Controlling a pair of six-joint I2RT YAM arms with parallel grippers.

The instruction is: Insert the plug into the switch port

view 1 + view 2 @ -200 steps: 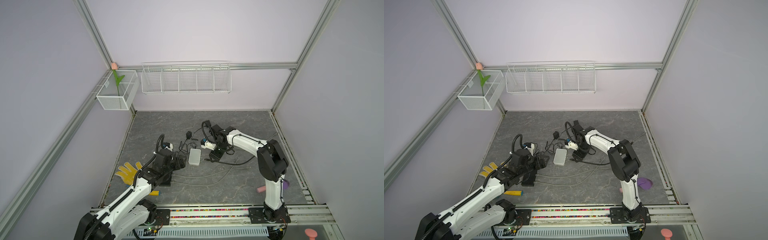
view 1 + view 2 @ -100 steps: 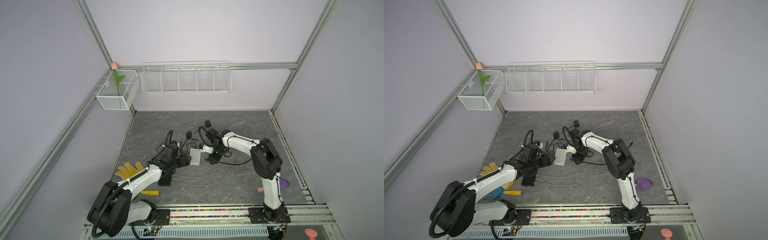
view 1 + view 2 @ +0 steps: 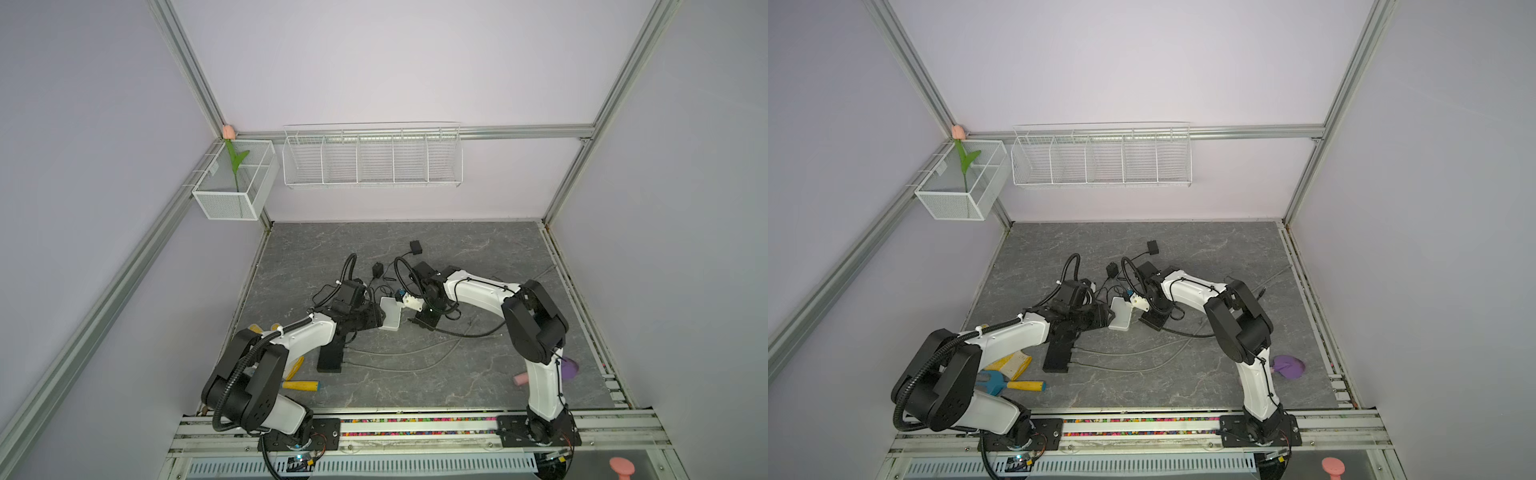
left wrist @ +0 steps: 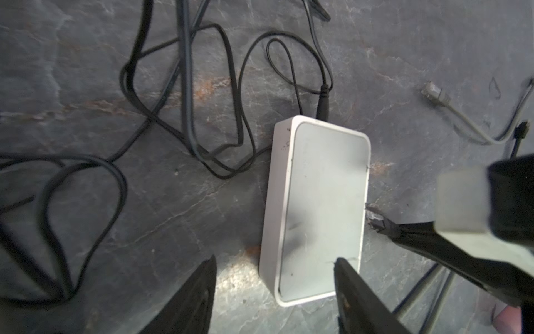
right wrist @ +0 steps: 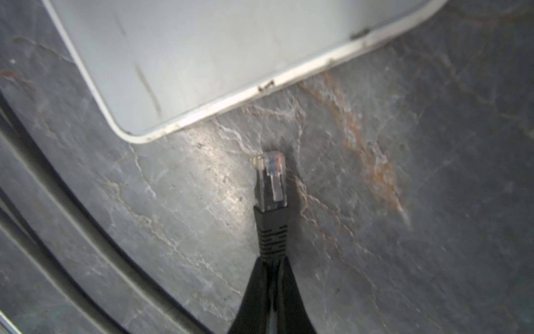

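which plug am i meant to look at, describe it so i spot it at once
On the grey stone-look table, find the white switch box in the middle. Just off its long side, the right gripper pinches a clear plug by its ribbed black boot. The other plug nearby lies loose at the end of a grey cable, held by nothing.

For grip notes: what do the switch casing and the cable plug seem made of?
Switch: probably moulded plastic, white rim, pale grey satin top, scuffed. Plug: clear hard plastic, coloured wires showing through; its ribbed black boot looks rubbery.
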